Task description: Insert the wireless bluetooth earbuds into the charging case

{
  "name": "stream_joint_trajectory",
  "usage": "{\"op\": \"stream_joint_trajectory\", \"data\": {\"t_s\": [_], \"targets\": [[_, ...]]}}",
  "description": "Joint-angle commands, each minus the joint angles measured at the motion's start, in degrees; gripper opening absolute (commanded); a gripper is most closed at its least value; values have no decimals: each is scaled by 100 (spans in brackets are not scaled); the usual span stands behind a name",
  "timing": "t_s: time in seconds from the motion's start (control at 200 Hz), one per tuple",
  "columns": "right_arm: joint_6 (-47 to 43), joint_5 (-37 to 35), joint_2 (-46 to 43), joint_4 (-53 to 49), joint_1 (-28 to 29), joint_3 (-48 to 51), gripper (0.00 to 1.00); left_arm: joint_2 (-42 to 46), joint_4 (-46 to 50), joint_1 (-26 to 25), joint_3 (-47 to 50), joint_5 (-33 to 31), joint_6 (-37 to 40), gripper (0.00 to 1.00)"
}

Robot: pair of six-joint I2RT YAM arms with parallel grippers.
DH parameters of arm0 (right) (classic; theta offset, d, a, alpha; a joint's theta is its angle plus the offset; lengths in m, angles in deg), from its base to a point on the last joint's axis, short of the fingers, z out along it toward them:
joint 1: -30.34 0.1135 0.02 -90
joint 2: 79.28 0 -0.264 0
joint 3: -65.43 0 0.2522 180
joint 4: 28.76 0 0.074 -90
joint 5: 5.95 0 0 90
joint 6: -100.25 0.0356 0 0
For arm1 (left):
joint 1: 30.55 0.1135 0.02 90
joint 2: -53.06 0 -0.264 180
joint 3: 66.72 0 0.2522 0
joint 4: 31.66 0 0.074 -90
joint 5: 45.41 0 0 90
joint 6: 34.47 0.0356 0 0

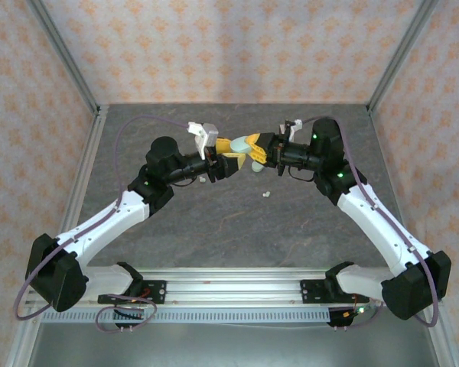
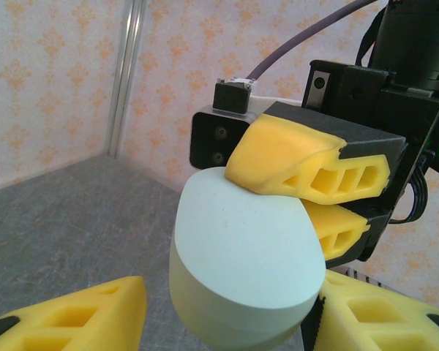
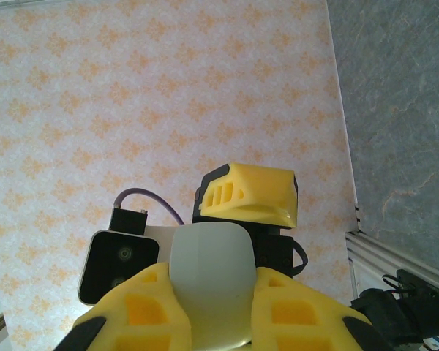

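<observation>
Both my grippers meet at the charging case (image 2: 241, 248), which hangs in the air above the table (image 1: 214, 222) and touches no part of it. My right gripper (image 3: 211, 281) has the case. Its two yellow fingers (image 3: 143, 314) sit tight against opposite sides of the pale mint shell, narrowed to the case's width. From my left wrist I see one of those fingers lying over the far upper edge of the case and the other tucked behind it.

My left gripper (image 2: 230, 292) faces the case from the opposite side and straddles its near end, jaws part open. The finger to the left of the case stands a little clear of it, with a strip of table showing between them. The finger to the right sits just at the case's edge, and I cannot tell whether it presses.

The case is a smooth oval with a thin seam running around it near the lower rim, and its two halves look closed together.

One earbud (image 1: 265, 194) lies on the table below the case, toward my bases and slightly to the right, well apart from both grippers. A small pale speck (image 1: 203, 180) lies on the table left of the case, just beside my left arm; it is too small for me to tell what it is.
</observation>
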Motion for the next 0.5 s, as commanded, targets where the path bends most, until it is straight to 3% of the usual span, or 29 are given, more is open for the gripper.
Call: {"op": "stream_joint_trajectory", "data": {"t_s": [0.0, 0.32, 0.495], "targets": [[343, 262, -112, 23, -3, -177, 9, -57, -383, 10, -186, 3, -21, 56], [312, 323, -111, -4, -2, -155, 9, -133, -604, 9, -196, 8, -180, 60], [293, 340, -114, -1, -3, -181, 9, -123, -590, 16, -191, 17, -179, 57]]}}
